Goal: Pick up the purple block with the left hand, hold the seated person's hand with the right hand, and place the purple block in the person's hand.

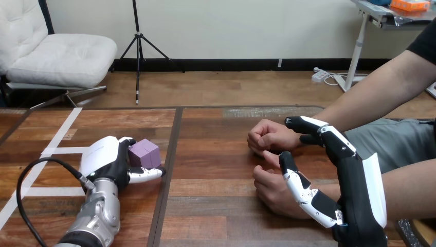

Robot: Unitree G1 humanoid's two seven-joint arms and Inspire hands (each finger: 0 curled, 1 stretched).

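The purple block (144,153) sits at the table's left between the fingers and thumb of my left hand (105,160). Its fingers curl behind the block and its thumb lies along the near side. I cannot tell whether the block rests on the wood or is lifted. Two hands of the person come in from the right, both closed with knuckles toward me: the farther hand (268,136) and the nearer hand (272,189). My right hand (355,180) stands open beside them. Its fingers (308,125) reach along the farther wrist, and its thumb (298,182) lies over the nearer hand without curling round it.
The wooden table (216,170) has a dark seam running down its middle and white tape lines (56,139) at the left. The person's forearms cross the right edge of the table. A black cable loops beside my left forearm (97,216).
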